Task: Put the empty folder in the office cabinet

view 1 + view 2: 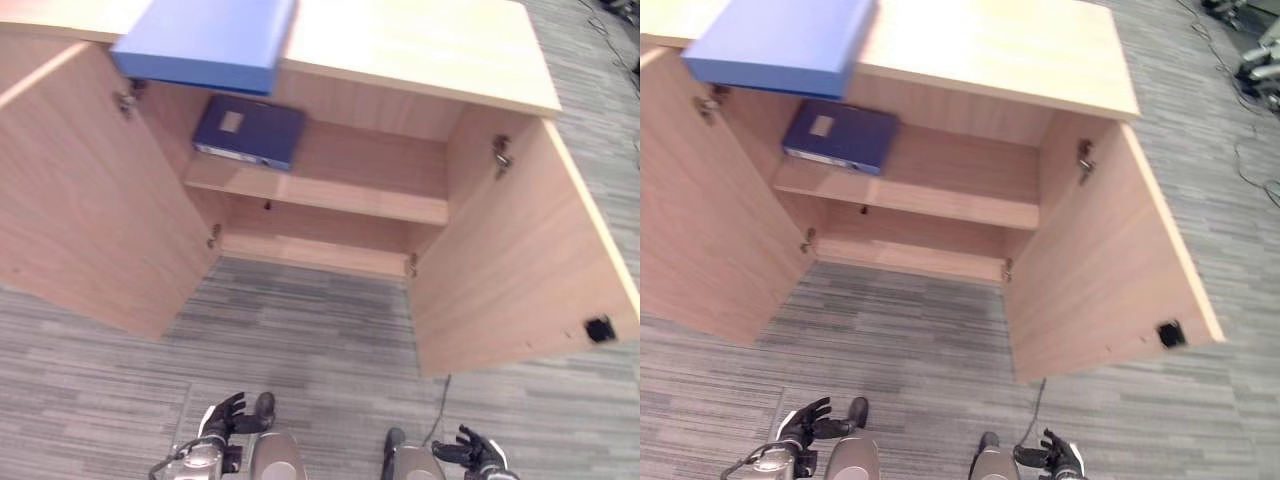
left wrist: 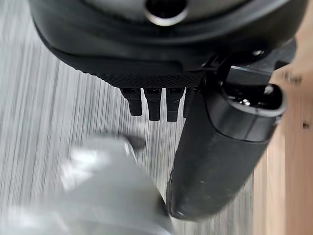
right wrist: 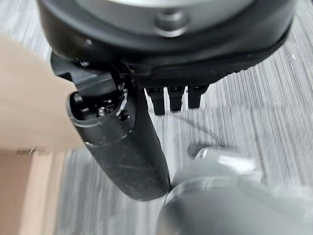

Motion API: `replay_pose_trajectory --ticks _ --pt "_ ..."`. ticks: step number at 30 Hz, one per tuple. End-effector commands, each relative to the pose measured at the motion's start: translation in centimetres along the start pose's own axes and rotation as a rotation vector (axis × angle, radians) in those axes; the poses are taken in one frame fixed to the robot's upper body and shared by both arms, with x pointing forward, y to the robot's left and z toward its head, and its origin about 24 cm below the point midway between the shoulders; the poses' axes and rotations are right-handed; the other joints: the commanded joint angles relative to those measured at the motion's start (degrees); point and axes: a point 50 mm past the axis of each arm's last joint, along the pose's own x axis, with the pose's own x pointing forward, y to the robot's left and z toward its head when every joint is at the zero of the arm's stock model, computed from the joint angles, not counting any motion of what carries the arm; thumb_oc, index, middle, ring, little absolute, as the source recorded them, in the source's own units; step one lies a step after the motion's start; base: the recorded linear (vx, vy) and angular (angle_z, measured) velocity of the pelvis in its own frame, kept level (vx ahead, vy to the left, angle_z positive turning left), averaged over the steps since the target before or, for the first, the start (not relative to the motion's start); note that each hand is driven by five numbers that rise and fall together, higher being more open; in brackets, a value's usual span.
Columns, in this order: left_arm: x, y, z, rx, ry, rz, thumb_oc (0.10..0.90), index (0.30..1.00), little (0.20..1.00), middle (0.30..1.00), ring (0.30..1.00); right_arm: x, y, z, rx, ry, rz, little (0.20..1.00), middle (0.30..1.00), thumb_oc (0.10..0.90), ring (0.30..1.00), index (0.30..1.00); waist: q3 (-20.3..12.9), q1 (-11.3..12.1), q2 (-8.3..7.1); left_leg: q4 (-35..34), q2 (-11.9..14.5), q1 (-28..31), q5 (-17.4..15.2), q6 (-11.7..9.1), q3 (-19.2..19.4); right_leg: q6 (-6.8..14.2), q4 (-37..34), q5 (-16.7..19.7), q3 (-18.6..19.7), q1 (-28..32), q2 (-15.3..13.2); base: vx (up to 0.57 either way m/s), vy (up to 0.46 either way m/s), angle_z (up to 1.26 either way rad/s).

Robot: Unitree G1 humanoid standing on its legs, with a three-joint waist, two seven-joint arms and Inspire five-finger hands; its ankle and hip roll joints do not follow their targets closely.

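On the upper shelf (image 1: 360, 190) of the open cabinet (image 1: 430, 60) lies a dark blue folder (image 1: 250, 131), flat, at the left end of the shelf and close to the back wall. It has a small pale label on its cover. A second folder (image 1: 205, 40), of lighter blue, lies on the cabinet top near the left end, and its near edge sticks out a little over the front edge, just above the dark one. Both doors stand wide open: the left door (image 1: 80, 200) swings out to the left, and the right door (image 1: 520, 260) swings out to the right and carries a small black piece near its lower outer corner. Below the shelf is the bottom compartment (image 1: 320, 240), made of the same light wood. The cabinet stands on a grey striped carpet (image 1: 320, 340).

Both hands are low, well apart from the cabinet and from both folders. The left hand (image 1: 225, 412) hangs over the carpet at the lower left, with relaxed, loosely spread fingers that hold nothing; in its wrist view the fingers (image 2: 151, 103) point down beside the thumb with carpet, the robot's own leg and the cabinet's wood beyond. The right hand (image 1: 475, 450) hangs at the lower right, also with loose fingers and nothing in it.
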Motion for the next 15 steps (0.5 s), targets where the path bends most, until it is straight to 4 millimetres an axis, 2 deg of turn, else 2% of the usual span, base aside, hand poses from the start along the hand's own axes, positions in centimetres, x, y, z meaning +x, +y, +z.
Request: replay_pose_trajectory --ticks 1,2,3,4,5,6,8,9,10,11,12,13,14,15 --pt "-0.6 0.8 -1.5 0.091 0.015 0.015 0.800 0.900 0.900 0.900 0.900 0.2 -1.5 1.8 -0.039 -0.072 -0.036 0.900 0.900 0.800 0.900 0.900 -2.54 -1.05 0.32 -6.25 4.72 -1.27 3.28 0.90 3.33 8.39 0.46 12.64 1.60 2.06 -6.66 0.11 0.453 -0.11" --pt "-0.6 0.8 -1.5 0.091 0.015 0.015 0.800 0.900 0.900 0.900 0.900 0.2 -1.5 1.8 -0.039 -0.072 -0.036 0.900 0.900 0.800 0.900 0.900 -2.53 -0.99 0.27 -6.27 4.66 -1.21 3.28 0.94 3.42 8.39 0.29 12.77 1.64 2.12 -6.71 0.17 0.606 -0.23" --pt "-0.6 0.9 -1.6 0.081 0.018 0.022 0.800 0.900 0.900 0.900 0.900 0.2 -1.2 1.8 -0.043 -0.072 -0.027 0.900 0.900 0.800 0.900 0.900 -2.60 -1.13 1.19 -7.34 2.85 0.79 2.43 2.85 6.54 7.49 0.89 15.65 -2.24 0.79 -9.26 0.12 0.434 -0.14" --pt "-0.6 0.9 -1.7 0.080 0.018 0.022 0.800 0.900 0.900 0.900 0.900 0.2 -1.2 1.8 -0.043 -0.072 -0.027 0.900 0.900 0.800 0.900 0.900 -2.53 -1.14 1.16 -7.41 2.82 0.92 2.43 2.86 6.57 7.50 0.94 15.59 -2.24 0.86 -9.31 0.19 0.910 -0.30" --pt "-0.7 1.1 -1.9 0.090 0.027 0.020 0.800 0.900 0.900 0.900 0.900 0.2 -1.1 1.9 -0.056 -0.077 -0.019 0.900 0.900 0.800 0.900 0.900 -2.53 -1.39 2.80 -9.22 0.80 2.61 2.44 5.01 7.64 6.05 6.07 9.98 -3.10 -0.24 -5.40 0.10 0.692 -0.35" --pt "-0.7 0.9 -1.9 0.092 0.029 0.015 0.800 0.900 0.900 0.900 0.900 0.2 -1.1 2.0 -0.059 -0.078 -0.020 0.900 0.900 0.800 0.900 0.900 -2.54 -1.68 3.35 -9.66 -0.89 3.35 2.11 6.23 7.74 5.47 8.58 7.09 -1.97 -1.12 -1.73 0.14 0.905 -0.46" --pt "-0.7 1.2 -2.2 0.068 0.048 0.027 0.800 0.900 0.900 0.900 0.900 0.3 -1.2 2.2 -0.057 -0.084 -0.024 0.900 0.900 0.800 0.900 0.900 -2.42 -1.97 4.04 -9.94 -4.21 4.67 1.62 8.36 8.56 4.66 12.10 2.20 -2.33 -2.68 5.94 0.11 0.590 -0.14" --pt "-0.7 1.4 -2.2 0.056 0.055 0.034 0.800 0.900 0.900 0.900 0.900 0.4 -1.0 2.3 -0.054 -0.086 -0.019 0.900 0.900 0.800 0.900 0.900 -2.30 -1.96 4.34 -10.22 -5.24 5.69 1.36 8.99 8.86 4.62 13.81 0.18 -3.47 -4.25 8.59 0.07 0.334 0.02" --pt "-0.7 1.3 -2.2 0.056 0.054 0.033 0.800 0.900 0.900 0.900 0.900 0.4 -1.0 2.3 -0.054 -0.087 -0.020 0.900 0.900 0.800 0.900 0.900 -2.40 -1.97 4.42 -10.23 -5.15 5.53 1.46 8.97 8.82 4.58 13.68 0.33 -3.52 -4.35 8.69 0.14 0.347 -0.10" --pt "-0.8 1.5 -2.5 0.041 0.074 0.047 0.800 0.900 0.900 0.900 0.900 0.4 -0.6 2.6 -0.061 -0.094 -0.006 0.900 0.900 0.800 0.900 0.900 -2.21 -2.28 4.68 -10.84 -6.25 7.39 0.97 9.44 8.83 4.17 14.69 -2.58 -5.47 -8.48 12.91 0.18 0.289 -0.23" --pt "-0.8 1.5 -2.7 0.044 0.083 0.048 0.800 0.900 0.900 0.900 0.900 0.4 -0.5 2.7 -0.068 -0.097 -0.001 0.900 0.900 0.800 0.900 0.900 -2.04 -2.61 4.44 -11.11 -6.90 8.41 0.58 9.39 8.82 3.76 13.27 -3.44 -6.16 -9.60 14.10 0.19 0.286 -0.32" --pt "-0.8 1.5 -2.7 0.044 0.083 0.048 0.800 0.900 0.900 0.900 0.900 0.4 -0.5 2.7 -0.069 -0.097 -0.001 0.900 0.900 0.800 0.900 0.900 -1.89 -2.64 4.40 -11.17 -6.92 8.67 0.47 9.36 8.81 3.75 13.42 -3.67 -6.16 -9.41 14.07 0.25 0.141 -0.25" --pt "-0.9 1.0 -3.3 0.062 0.106 0.031 0.800 0.900 0.900 0.900 0.900 0.4 -0.7 2.3 -0.083 -0.087 -0.006 0.900 0.900 0.800 0.900 0.900 -1.80 -3.40 3.70 -11.73 -8.58 10.65 -0.61 9.37 8.40 2.54 6.69 -4.75 -6.90 -9.12 14.74 0.25 0.097 -0.12" --pt "-1.0 0.7 -3.6 0.070 0.113 0.023 0.800 0.900 0.900 0.900 0.900 0.4 -0.8 2.2 -0.087 -0.083 -0.012 0.900 0.900 0.800 0.900 0.900 -1.90 -3.65 3.57 -12.03 -9.08 11.22 -0.90 9.37 8.26 1.77 4.13 -4.48 -7.17 -9.58 14.31 0.34 0.109 0.01"
